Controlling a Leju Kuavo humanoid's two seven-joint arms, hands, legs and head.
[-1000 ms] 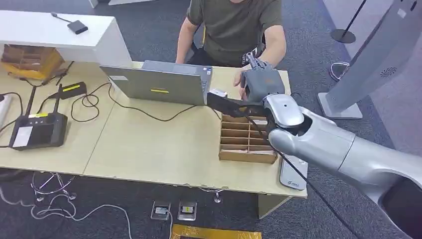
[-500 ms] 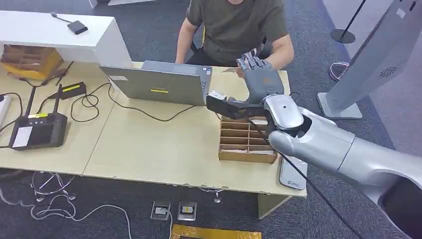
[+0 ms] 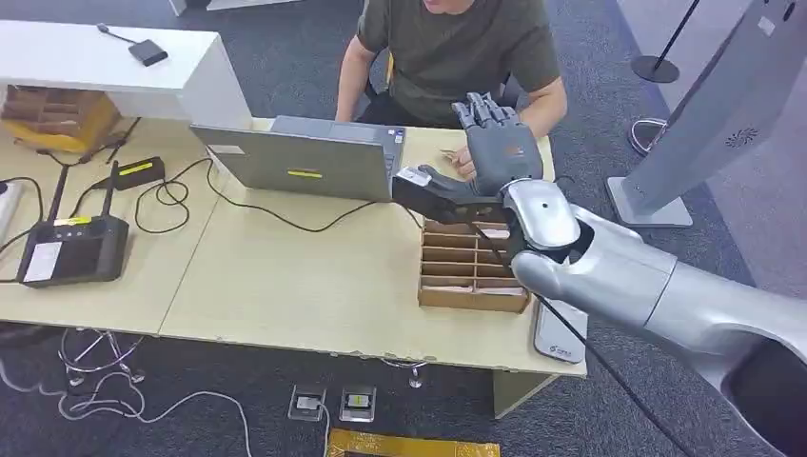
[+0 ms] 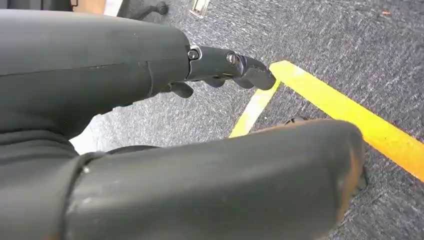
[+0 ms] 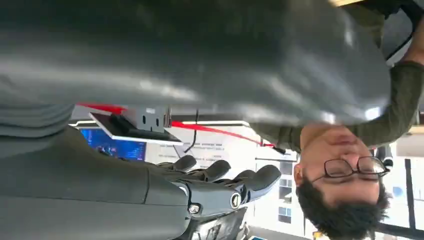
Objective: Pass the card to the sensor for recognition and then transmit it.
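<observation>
A: What is sitting on the bench (image 3: 314, 286) at this point?

B: Going by size, the person (image 3: 457, 48) is sitting behind its far edge, the grey laptop (image 3: 305, 157) is standing along that edge, and the wooden divider box (image 3: 466, 271) is lying near the right edge with a flat white device (image 3: 560, 341) just beside it at the front right corner.

A: And the robot's right hand (image 3: 495, 143)?

B: It is hovering raised over the far right corner, fingers spread and upright, holding nothing. The right wrist view is showing the same: fingers (image 5: 220, 172) apart, empty. The left hand (image 4: 220, 70) is hanging over the floor with fingers open, nearly straight; whether anything is inside is hard to tell, though nothing is showing.

A: Where is the card?

B: It is in the person's fingers now. The person's hand (image 3: 463, 162) is resting on the bench right by the robot's palm, so the handover is probably finished or finishing.

A: What is differing from half a second ago?

B: A pale card was showing near the person's hand then; now it is still showing, in the person's fingers, and the robot's hand is lifting slightly higher with fingers opening wider.
</observation>
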